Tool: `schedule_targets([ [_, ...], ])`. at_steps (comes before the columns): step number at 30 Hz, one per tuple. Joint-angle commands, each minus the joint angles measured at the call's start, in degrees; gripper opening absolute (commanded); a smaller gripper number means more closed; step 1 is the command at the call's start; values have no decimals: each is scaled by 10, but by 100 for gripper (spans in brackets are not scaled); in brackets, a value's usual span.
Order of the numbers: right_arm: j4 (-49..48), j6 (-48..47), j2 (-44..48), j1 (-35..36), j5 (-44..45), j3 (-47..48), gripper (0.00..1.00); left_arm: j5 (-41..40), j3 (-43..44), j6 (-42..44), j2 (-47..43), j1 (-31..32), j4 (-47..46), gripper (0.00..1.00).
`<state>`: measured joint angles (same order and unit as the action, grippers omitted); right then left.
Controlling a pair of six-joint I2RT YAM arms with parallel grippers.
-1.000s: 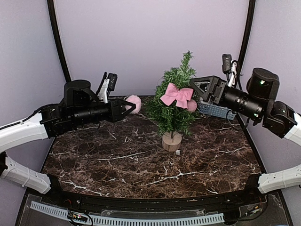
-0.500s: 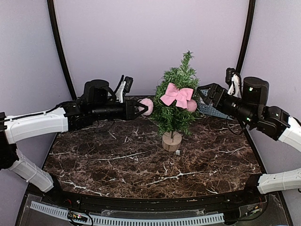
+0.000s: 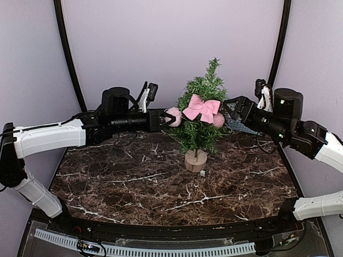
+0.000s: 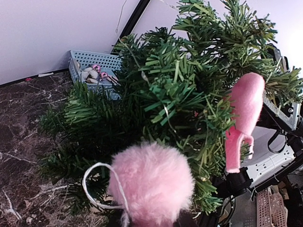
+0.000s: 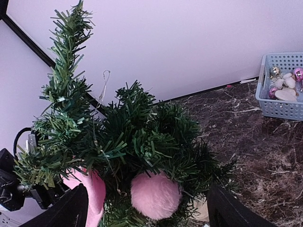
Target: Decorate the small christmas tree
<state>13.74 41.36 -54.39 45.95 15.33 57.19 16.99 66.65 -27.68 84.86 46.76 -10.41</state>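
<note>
The small christmas tree (image 3: 201, 120) stands on its wooden disc base (image 3: 195, 160) at mid-table. It carries a pink bow (image 3: 201, 108) and a pink pom-pom (image 3: 218, 120) on its right side. My left gripper (image 3: 167, 118) is shut on a second pink pom-pom (image 3: 173, 115) and holds it against the tree's left branches. In the left wrist view this pom-pom (image 4: 151, 182) with its white loop (image 4: 97, 187) hides my fingers. My right gripper (image 3: 231, 107) is open and empty, just right of the tree. In the right wrist view its fingers (image 5: 71, 208) flank the hung pom-pom (image 5: 155, 195) without touching.
A blue-grey basket (image 3: 244, 126) with several small ornaments sits at the back right behind the right gripper. It also shows in the left wrist view (image 4: 92, 71) and the right wrist view (image 5: 281, 90). A small white bit (image 3: 202, 173) lies by the tree base.
My left arm has moved right, bringing the held pom-pom up to the tree's left side. My right gripper has drawn back a little to the right, away from the tree.
</note>
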Motion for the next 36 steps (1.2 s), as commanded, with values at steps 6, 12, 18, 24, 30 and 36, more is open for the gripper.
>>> schedule_targets([
  [6,-22,9,-1,-7,-12,-5,88,9,-22,-8,4,-4,-31,22],
  [12,-22,11,1,-7,-13,-8,88,8,-39,-11,8,-4,-29,21],
  [18,-20,17,6,-7,-15,-12,88,18,-55,-19,12,-4,-28,20],
  [24,-20,20,12,-7,-15,-16,88,17,-54,-20,20,-3,-24,20],
  [30,-18,20,16,-7,-14,-16,88,18,-33,-14,39,-4,-16,19],
  [36,-19,19,17,-6,-16,-18,88,21,-10,-8,58,-4,-13,19],
])
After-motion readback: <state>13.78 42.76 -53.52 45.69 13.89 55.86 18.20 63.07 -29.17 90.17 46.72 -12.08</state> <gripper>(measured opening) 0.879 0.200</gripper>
